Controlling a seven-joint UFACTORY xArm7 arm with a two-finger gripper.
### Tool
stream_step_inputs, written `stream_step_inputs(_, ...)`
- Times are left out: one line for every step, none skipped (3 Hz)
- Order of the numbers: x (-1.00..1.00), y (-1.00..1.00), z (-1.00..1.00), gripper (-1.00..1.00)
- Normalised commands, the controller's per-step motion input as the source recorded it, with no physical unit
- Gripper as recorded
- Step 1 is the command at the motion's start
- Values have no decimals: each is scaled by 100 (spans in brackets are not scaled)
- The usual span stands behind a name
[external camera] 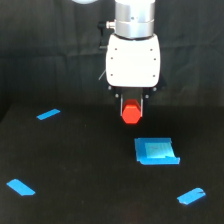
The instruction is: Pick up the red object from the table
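The red object (131, 113) is a small red-orange hexagonal block. It sits between the short fingers of my gripper (132, 107), below the white gripper body. The jaws are shut on it, and it hangs clear above the black table (75, 165). A light-blue flat square piece (156, 151) lies on the table just below and to the exterior view's right of the held block, apart from it.
Blue tape strips lie on the table at the far left (48, 114), near left (20, 187) and near right (191, 196). A black curtain (45, 50) hangs behind the table.
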Motion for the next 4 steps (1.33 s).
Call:
stream_step_inputs(-2,3,16,-98)
stream_step_inputs(7,4,3,-91)
stream_step_inputs(6,-2,3,-92)
stream_step_inputs(2,4,3,-100)
